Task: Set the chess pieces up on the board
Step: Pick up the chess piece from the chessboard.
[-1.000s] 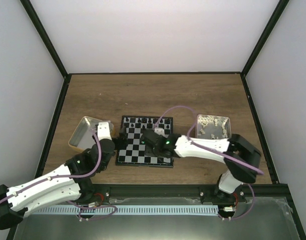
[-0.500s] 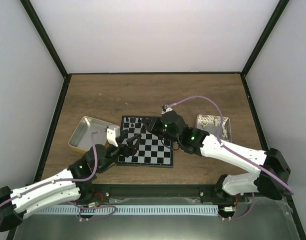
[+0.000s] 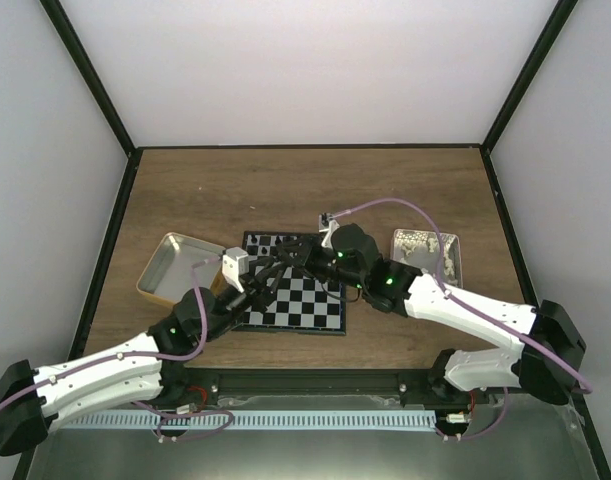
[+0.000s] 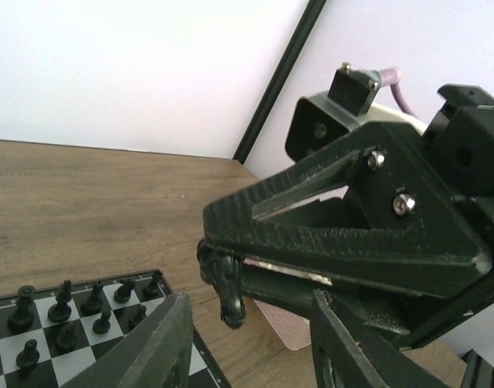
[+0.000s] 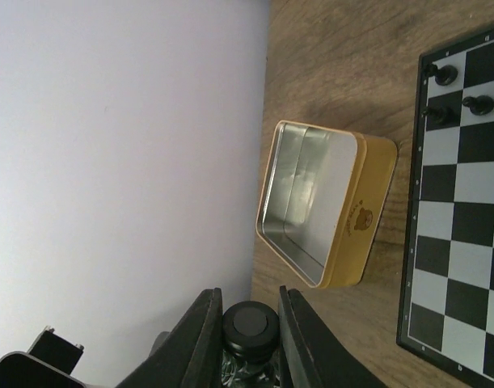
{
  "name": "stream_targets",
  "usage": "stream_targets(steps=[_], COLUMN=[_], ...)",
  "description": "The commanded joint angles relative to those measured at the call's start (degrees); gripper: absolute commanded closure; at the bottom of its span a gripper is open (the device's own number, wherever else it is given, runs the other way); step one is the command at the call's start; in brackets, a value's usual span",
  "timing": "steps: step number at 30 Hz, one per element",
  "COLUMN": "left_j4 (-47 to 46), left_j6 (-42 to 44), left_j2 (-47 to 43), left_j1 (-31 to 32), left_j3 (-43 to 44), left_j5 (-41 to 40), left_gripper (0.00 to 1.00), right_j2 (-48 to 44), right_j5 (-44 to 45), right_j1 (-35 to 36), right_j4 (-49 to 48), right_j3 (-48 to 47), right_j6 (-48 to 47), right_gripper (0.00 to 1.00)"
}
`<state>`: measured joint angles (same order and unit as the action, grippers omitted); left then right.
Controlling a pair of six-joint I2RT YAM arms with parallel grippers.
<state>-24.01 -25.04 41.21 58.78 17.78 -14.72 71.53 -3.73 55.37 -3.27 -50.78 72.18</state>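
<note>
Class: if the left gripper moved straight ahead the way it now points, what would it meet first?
Probably the black chess piece pinched by the right gripper, which hangs straight ahead of the left gripper; how near it is, the picture leaves unclear.

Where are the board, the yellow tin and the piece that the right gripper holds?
board (image 5: 457, 242): right wrist view, checked surface.
yellow tin (image 5: 361, 212): right wrist view, outer side wall.
held piece (image 5: 249, 326): right wrist view, its round base.

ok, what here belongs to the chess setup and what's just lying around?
Job: board, black chess pieces on it, black piece held in right claw, left claw open near it.
Lying about: empty yellow tin, pinkish tray.
</note>
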Motion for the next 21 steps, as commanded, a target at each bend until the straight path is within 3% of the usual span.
stream_targets(steps=[1, 9, 21], left_j4=[-4.95, -6.03, -5.21], left_j6=[1.46, 3.62, 3.33], left_j2=[0.21, 2.02, 2.82], left_j1=[-0.22, -0.21, -0.17], left_j3=[0.95, 1.47, 1.69], left_j5=[0.45, 2.90, 2.11], left_gripper=[0.62, 0.71, 0.73], right_j2=[-1.85, -2.03, -3.35], right_j5=[-3.33, -8.04, -11.73], right_j1=[-1.09, -2.77, -4.58], right_j4=[-2.85, -4.70, -8.45], right_j3=[0.91, 2.89, 6.14], right_j6=[1.63, 1.71, 5.14], right_gripper=[0.84, 0.83, 0.83])
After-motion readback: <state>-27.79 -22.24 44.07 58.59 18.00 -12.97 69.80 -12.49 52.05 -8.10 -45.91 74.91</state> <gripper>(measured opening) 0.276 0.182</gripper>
